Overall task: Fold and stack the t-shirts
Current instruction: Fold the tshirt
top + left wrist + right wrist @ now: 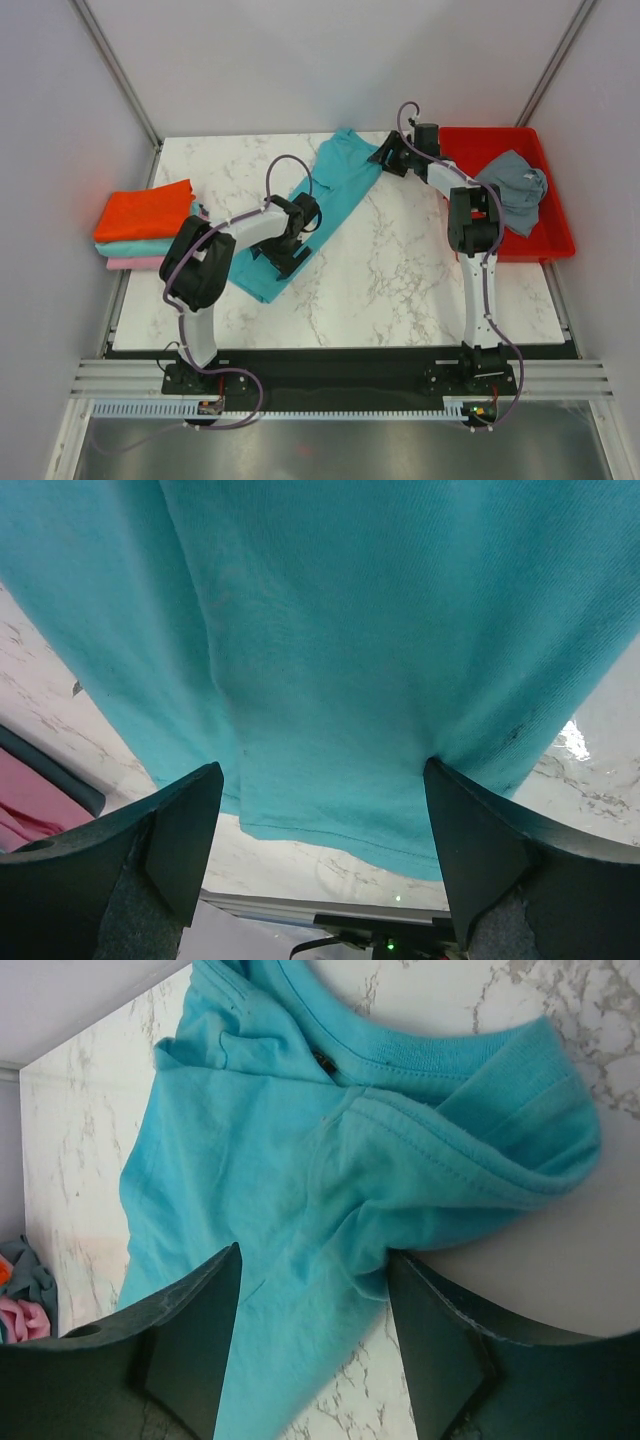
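Note:
A turquoise t-shirt [335,185] lies stretched diagonally across the marble table. My left gripper [290,255] hangs over its lower hem. In the left wrist view this gripper [322,780] is open, its fingers straddling the hem of the turquoise cloth [350,630]. My right gripper [383,155] is at the shirt's far end by the collar [400,1045]. Its jaws [315,1260] stand apart around a bunched fold of the cloth [260,1160], and the right finger touches that fold. Orange-red [145,210], teal [135,247] and pink [130,263] shirts lie folded in a stack at the table's left edge.
A red plastic tray [555,225] at the right edge holds a crumpled slate grey shirt [515,185]. White walls close in the table at the back and on both sides.

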Controlling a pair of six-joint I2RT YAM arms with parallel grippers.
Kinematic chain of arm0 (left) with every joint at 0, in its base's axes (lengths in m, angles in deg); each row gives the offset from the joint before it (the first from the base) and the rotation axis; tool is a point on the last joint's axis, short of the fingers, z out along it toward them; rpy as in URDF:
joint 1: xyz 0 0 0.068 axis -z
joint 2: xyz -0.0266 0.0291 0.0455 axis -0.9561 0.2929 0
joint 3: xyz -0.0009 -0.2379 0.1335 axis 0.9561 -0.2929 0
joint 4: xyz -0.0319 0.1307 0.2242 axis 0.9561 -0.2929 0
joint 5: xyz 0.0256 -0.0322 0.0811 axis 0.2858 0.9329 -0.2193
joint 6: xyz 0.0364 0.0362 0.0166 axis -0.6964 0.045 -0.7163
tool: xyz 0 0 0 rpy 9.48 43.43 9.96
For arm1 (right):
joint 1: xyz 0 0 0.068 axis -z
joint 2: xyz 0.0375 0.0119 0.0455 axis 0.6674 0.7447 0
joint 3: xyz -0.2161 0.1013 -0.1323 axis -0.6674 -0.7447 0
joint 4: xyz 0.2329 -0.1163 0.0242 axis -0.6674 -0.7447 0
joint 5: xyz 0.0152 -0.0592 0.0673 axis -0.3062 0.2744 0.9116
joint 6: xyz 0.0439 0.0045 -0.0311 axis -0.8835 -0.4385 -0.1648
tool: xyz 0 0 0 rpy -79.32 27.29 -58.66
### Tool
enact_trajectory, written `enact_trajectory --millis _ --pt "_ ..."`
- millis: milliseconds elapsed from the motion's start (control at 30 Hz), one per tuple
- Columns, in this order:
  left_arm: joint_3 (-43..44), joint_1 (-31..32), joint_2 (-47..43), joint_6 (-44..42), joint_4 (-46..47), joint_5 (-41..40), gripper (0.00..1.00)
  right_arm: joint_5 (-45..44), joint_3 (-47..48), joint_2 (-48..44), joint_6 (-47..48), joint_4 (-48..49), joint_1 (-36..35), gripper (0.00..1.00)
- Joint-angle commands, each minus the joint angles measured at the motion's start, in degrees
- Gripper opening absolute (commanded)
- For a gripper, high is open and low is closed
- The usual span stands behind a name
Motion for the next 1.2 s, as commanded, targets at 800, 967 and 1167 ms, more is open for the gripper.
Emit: enact_trajectory --millis 800,967,1167 --pt "14.2 20.2 10.9 2.4 -0.1 2.7 0.88 -4.9 11.6 9.3 -2.5 3.6 -2.2 0.76" --pt "17.2 22.7 12.3 2.8 -0.3 4.8 0.88 -5.1 14.7 10.6 -1.8 4.2 -2.2 0.76" --pt "22.6 24.8 14.6 2.1 -0.8 5.1 0.88 -5.8 16.2 11.3 -1.2 5.1 -2.1 0.77"
